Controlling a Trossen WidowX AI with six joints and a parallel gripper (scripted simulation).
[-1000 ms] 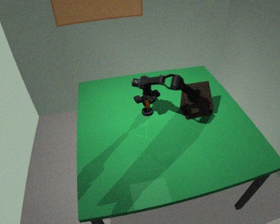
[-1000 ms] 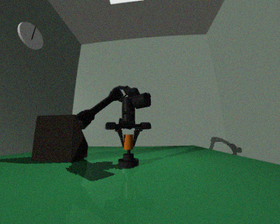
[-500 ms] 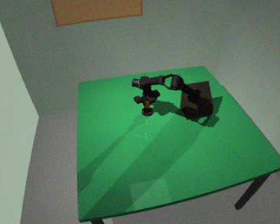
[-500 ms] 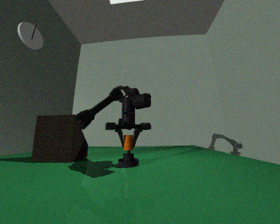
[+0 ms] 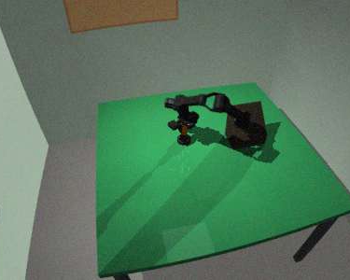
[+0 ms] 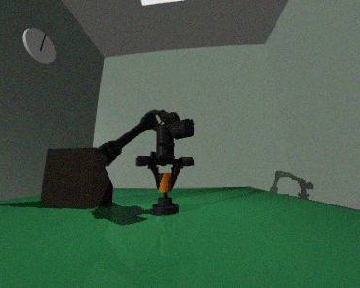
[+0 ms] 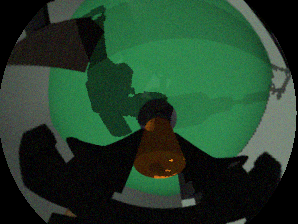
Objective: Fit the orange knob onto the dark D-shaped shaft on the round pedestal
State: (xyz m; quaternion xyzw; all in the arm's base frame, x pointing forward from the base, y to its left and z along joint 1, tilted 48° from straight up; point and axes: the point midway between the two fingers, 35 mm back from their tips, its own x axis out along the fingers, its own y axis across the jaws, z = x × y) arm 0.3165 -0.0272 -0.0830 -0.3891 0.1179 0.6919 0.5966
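Observation:
The orange knob (image 5: 184, 130) (image 6: 165, 182) (image 7: 159, 150) is between the fingers of my gripper (image 6: 165, 184), which is shut on it. The round pedestal (image 5: 184, 140) (image 6: 165, 209) (image 7: 151, 109) stands dark on the table below the knob. In the exterior view a short length of the dark shaft (image 6: 165, 197) shows between the knob's lower end and the pedestal, so the knob is above the pedestal and not touching it. The knob looks slightly tilted there. The knob's hole, the shaft's top and its flat side are hidden.
The arm's dark brown base block (image 5: 249, 114) (image 6: 74, 178) (image 7: 55, 45) stands on the green table (image 5: 137, 187) (image 6: 218, 240), to one side of the pedestal. The arm arches from it over the pedestal. Shadows of the arm lie across the table.

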